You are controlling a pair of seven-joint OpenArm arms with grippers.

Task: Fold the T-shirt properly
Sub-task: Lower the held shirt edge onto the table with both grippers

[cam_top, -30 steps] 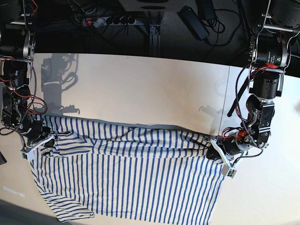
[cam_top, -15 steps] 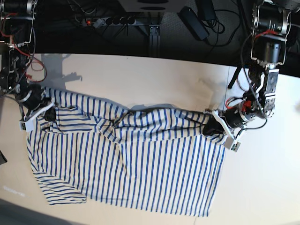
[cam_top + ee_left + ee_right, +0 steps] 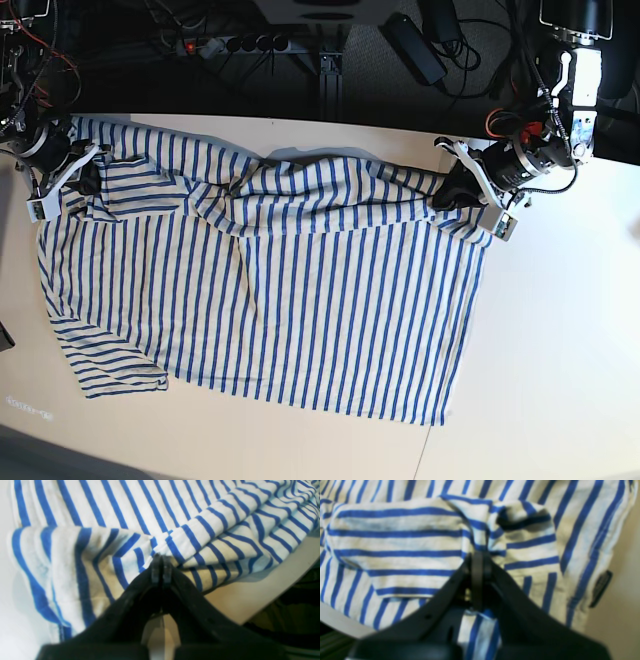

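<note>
Pale tabletop (image 3: 560,350), cables beyond its far edge. The T-shirt (image 3: 270,290) lies spread, long axis 9 to 3 o'clock. Left claw (image 3: 450,190) pinches its far edge at 3 o'clock; right claw (image 3: 85,175) pinches it at 9. Loose cloth trails toward 6 o'clock.

Blue-striped cream T-shirt (image 3: 300,300) lies spread on the table, far edge rumpled.

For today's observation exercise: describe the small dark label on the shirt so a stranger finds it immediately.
Start at the T-shirt, cream with blue stripes. Follow the edge right of the right hand pinching the cloth. The label is a small dark tab there, the only unstriped patch.
</note>
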